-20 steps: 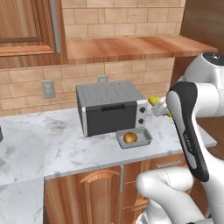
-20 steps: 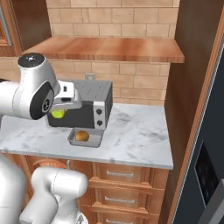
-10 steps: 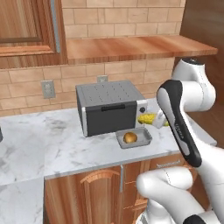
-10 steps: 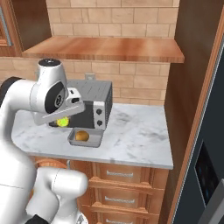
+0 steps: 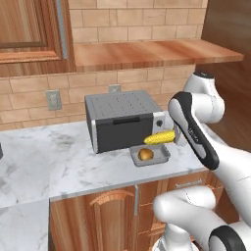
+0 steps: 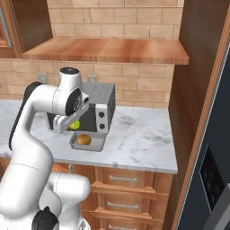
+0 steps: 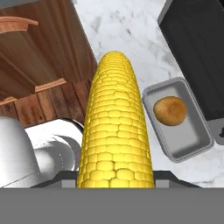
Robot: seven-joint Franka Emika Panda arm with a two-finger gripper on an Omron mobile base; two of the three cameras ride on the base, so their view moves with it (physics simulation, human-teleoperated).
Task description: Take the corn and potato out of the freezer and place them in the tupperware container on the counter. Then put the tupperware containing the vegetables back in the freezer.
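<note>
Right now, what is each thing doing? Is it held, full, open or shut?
corn: held in the air by the gripper, just above the container
gripper: shut on the corn
potato: lying in the container
container: sitting on the counter, holding the potato
toaster oven: door shut
counter: carrying the toaster oven and container

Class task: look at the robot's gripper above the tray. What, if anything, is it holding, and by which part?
The gripper holds the corn by one end; the rest of the cob sticks out freely above the tupperware container.
</note>
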